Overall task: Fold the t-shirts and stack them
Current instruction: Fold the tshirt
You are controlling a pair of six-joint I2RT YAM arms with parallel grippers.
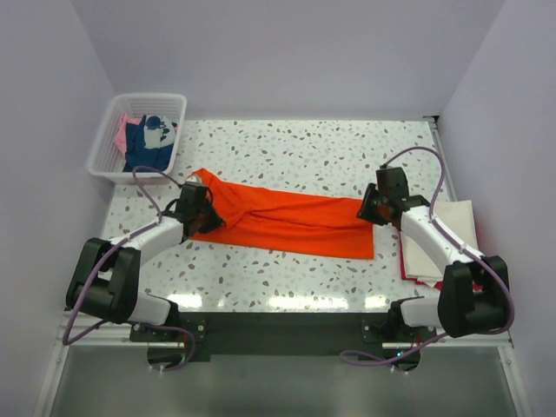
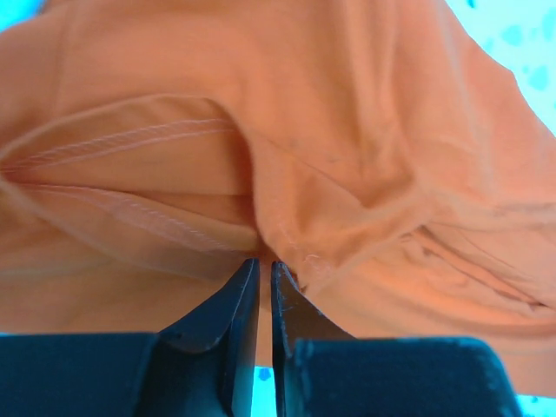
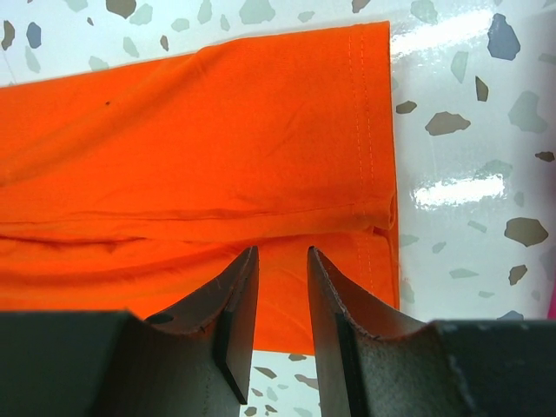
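Observation:
The bright orange t-shirt (image 1: 287,221) lies across the middle of the table as a long, narrow folded band. My left gripper (image 1: 201,211) is at its left end, and its jaws are pinched on a bunched fold of the orange cloth (image 2: 347,130) at the fingertips (image 2: 265,261). My right gripper (image 1: 372,207) is at the shirt's right end. Its jaws stand apart over the hemmed edge of the orange cloth (image 3: 217,130) with nothing held between the fingertips (image 3: 282,250).
A white mesh basket (image 1: 104,148) at the back left holds a navy shirt (image 1: 148,143) and a pink shirt (image 1: 124,130). A folded cream-white shirt (image 1: 447,230) lies on a red one (image 1: 407,271) at the right edge, beside my right arm. Walls close in on three sides.

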